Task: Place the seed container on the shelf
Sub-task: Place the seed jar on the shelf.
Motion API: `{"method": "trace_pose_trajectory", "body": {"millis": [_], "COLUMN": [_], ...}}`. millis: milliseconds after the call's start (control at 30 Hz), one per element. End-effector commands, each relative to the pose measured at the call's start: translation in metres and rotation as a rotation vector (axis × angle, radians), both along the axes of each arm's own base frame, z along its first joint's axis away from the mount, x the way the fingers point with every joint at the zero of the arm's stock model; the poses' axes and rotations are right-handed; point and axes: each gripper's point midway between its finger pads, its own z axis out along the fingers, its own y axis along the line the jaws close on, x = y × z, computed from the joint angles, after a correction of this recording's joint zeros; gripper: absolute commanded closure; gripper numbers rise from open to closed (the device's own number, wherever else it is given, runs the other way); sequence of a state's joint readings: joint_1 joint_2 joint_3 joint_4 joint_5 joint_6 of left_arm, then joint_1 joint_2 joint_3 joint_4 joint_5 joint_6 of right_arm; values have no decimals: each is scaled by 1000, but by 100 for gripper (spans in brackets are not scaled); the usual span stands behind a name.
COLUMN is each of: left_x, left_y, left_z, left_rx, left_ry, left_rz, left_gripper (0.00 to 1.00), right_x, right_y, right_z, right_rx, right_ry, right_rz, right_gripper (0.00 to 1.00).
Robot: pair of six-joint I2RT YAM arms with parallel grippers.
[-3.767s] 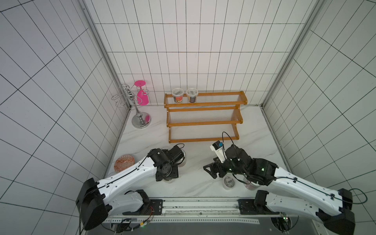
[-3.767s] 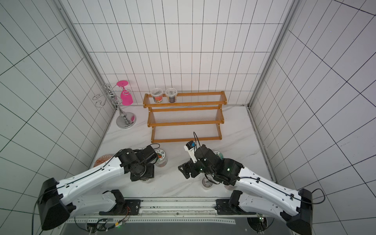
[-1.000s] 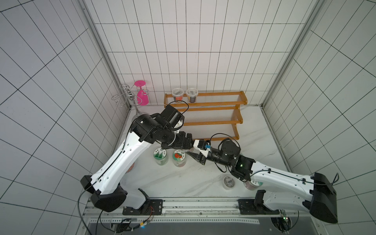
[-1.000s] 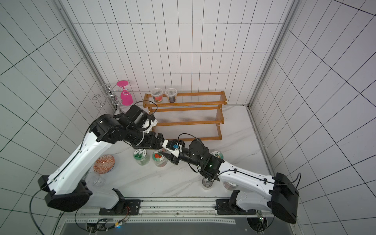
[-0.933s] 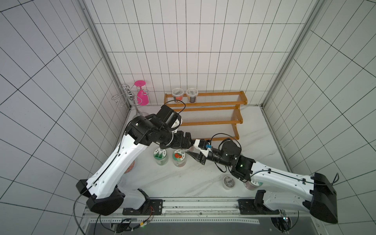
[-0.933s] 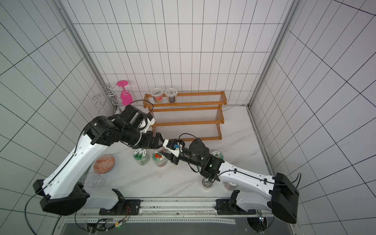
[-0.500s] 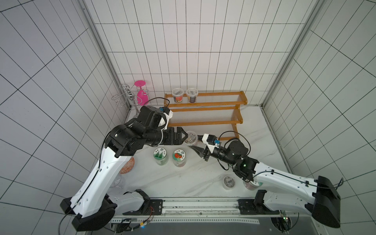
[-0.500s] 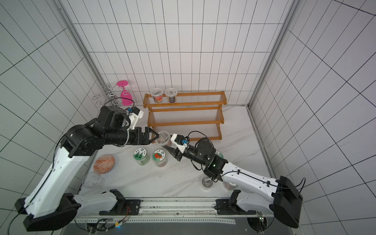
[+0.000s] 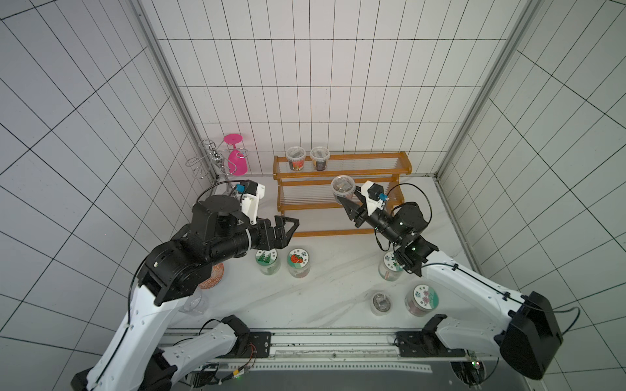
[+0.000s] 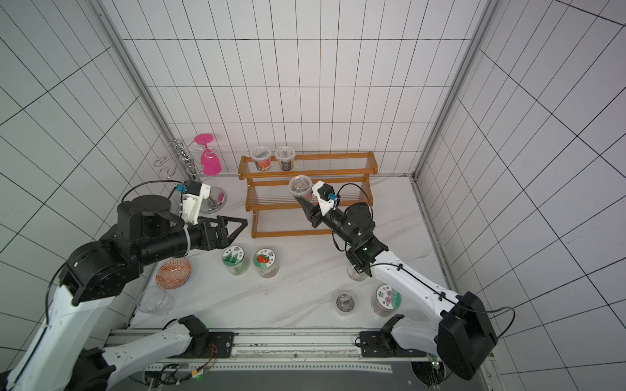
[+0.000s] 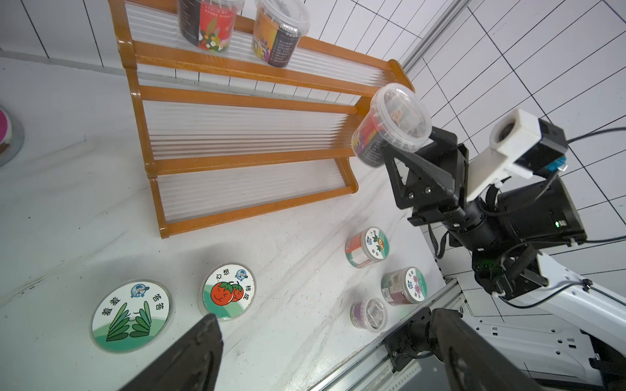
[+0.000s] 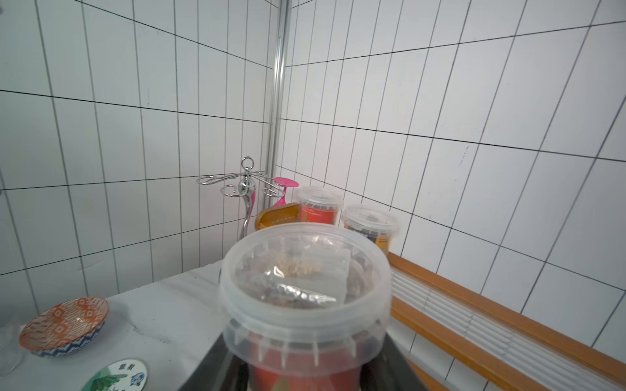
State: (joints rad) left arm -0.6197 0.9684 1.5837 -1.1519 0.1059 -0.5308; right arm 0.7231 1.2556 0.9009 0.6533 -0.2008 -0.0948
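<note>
Mock kitchen in a robot lab; white tiled panels (image 9: 321, 67) framed by aluminium posts (image 9: 172, 84); marble-look counter (image 9: 338, 270), wooden shelf (image 9: 366, 156), wire glass stand (image 9: 211, 156); arms (image 9: 457, 281) mounted on a metal rail (image 9: 332, 355).

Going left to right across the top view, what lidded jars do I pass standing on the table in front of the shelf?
Leaf-lid jar → tomato-lid jar → small clear-lid jar → orange-fruit-lid jar → flower-lid jar.
</note>
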Motion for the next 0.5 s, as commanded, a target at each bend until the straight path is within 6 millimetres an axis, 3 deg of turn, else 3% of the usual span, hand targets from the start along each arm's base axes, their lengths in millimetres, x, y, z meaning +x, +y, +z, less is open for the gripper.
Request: {"method": "trace_pose_trajectory", "body": {"millis": [0, 233, 467], "left_x": [9, 8, 7], "left_y": [6, 13, 16], "left_z": [4, 5, 6], "left_rx": [0, 12, 14], "left_ry": [-45, -63, -84], "left_rz": [49, 76, 77], "left_gripper": [1, 1, 1], "right_x": [26, 90, 136], "right_y": [-10, -19, -20], "right_z": [39, 42, 27], "right_rx": [69, 112, 86], "right_ry": [-51, -17, 58], "right_rz": [-47, -129, -185], "right_gripper": [52, 52, 52]}}
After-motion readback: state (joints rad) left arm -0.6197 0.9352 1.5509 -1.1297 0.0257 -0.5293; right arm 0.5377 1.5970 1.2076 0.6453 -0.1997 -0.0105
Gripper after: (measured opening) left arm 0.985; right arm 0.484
